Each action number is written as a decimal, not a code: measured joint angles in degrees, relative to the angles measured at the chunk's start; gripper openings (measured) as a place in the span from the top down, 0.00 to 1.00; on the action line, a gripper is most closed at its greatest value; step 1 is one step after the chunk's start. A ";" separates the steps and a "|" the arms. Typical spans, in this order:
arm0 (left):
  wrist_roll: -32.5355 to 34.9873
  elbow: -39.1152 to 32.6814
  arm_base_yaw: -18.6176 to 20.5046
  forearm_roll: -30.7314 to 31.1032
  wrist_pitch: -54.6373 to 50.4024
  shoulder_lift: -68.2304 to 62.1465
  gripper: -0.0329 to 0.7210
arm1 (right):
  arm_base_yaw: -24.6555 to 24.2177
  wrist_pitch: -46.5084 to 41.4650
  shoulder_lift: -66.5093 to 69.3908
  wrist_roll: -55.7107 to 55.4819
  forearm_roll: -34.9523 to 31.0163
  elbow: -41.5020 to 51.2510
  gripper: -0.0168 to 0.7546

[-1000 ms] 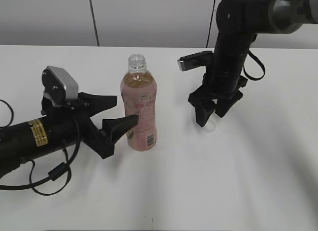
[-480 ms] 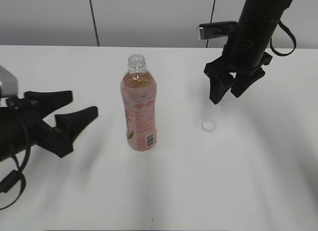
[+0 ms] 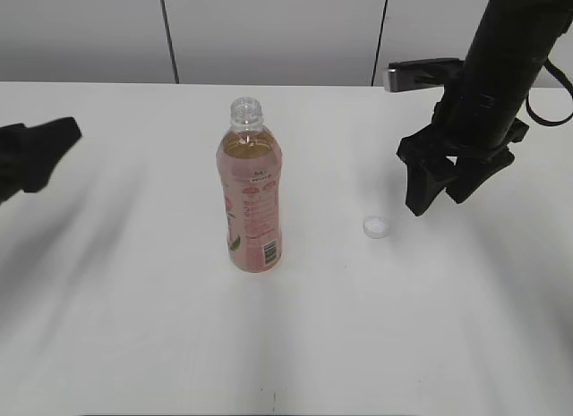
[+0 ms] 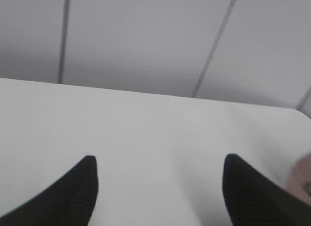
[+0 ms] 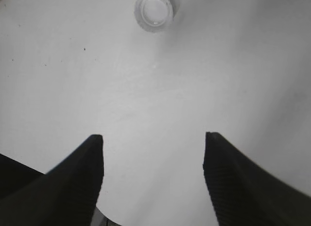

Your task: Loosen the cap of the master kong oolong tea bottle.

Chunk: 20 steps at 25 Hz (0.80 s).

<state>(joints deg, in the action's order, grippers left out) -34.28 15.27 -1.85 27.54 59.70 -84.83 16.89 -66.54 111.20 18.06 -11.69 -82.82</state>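
The master kong oolong tea bottle stands upright mid-table with its neck open and no cap on it; a blurred pink edge of it shows in the left wrist view. The white cap lies open side up on the table to the bottle's right, and shows at the top of the right wrist view. My right gripper is open and empty, just right of the cap and above the table. My left gripper is open and empty, far left of the bottle; only its tip shows in the exterior view.
The white table runs to a grey panelled wall at the back.
My left gripper has let go of the bottle and pulled back to the far left. My right gripper has left the cap on the table, risen and moved right.
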 joint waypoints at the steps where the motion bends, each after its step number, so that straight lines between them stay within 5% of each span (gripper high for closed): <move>1: -0.28 0.16 1.01 -1.90 -1.29 1.02 0.31 | 0.00 0.52 -0.20 0.00 0.00 0.49 0.35; 5: -0.61 3.23 5.87 2.28 -10.25 5.09 0.32 | 0.00 0.77 -0.26 0.00 -0.26 1.28 0.35; 13: -12.58 11.92 6.26 14.51 -33.13 11.90 0.32 | 0.00 2.29 -0.30 0.00 -2.62 1.28 0.35; 20: -17.11 13.33 6.26 22.64 -36.10 13.60 0.32 | 0.00 2.59 -0.30 0.64 -3.25 1.28 0.35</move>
<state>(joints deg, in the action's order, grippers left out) -51.39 28.60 4.41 50.19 23.60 -71.23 16.89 -63.95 110.90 18.70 -14.93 -81.54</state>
